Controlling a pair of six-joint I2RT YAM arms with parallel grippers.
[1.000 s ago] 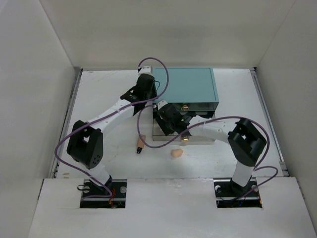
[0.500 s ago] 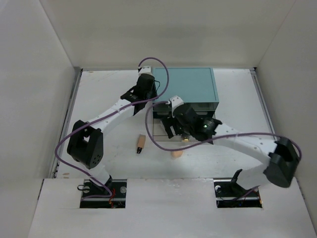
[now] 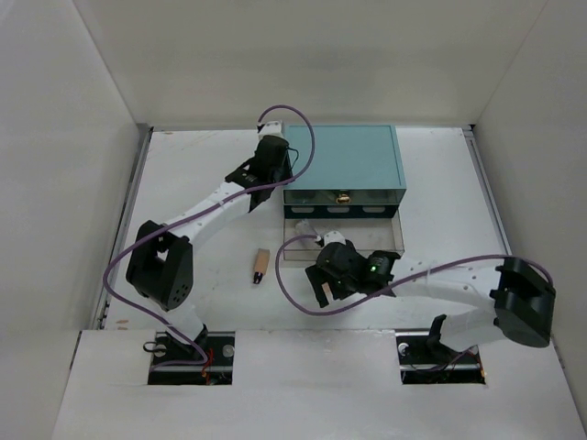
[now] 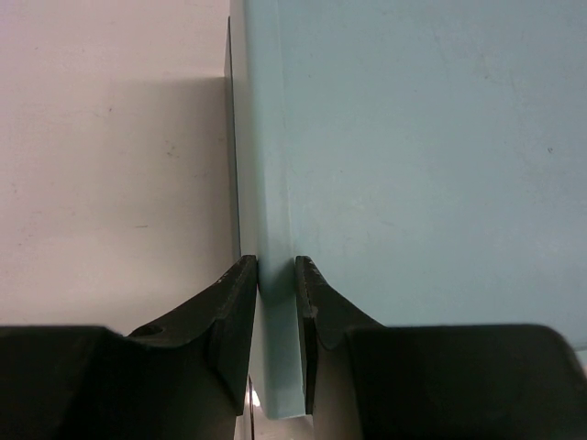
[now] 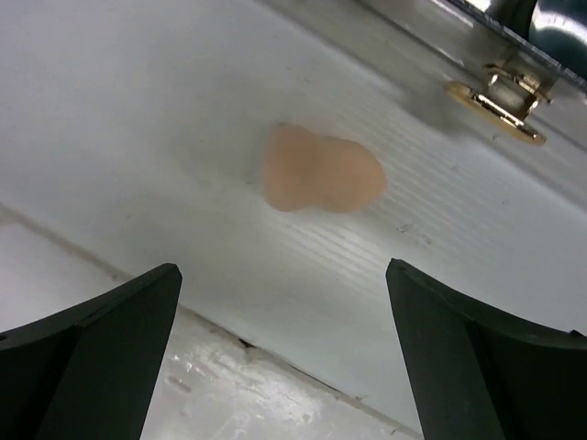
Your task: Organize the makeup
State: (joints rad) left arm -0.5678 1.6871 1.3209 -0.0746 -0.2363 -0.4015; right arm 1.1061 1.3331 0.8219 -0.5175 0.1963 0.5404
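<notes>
A peach egg-shaped sponge (image 5: 321, 174) lies on the white table just ahead of my right gripper (image 5: 282, 269), which is open wide with nothing between its fingers. In the top view that gripper (image 3: 325, 282) hangs over the sponge and hides it. A tan tube (image 3: 261, 267) with a dark cap lies to its left. My left gripper (image 4: 273, 266) is shut on the left edge of the teal box (image 4: 431, 156), seen at the back from above (image 3: 353, 160). Other makeup is visible in the open drawer.
The box's clear drawer (image 3: 367, 240) stands pulled out toward the arms; its gold handle (image 5: 495, 101) shows just beyond the sponge. White walls close in the table on three sides. The purple cables loop over both arms.
My right arm has drawn back from the drawer toward the near edge and its jaws have opened wide over the sponge. The left gripper has kept its hold on the box.
</notes>
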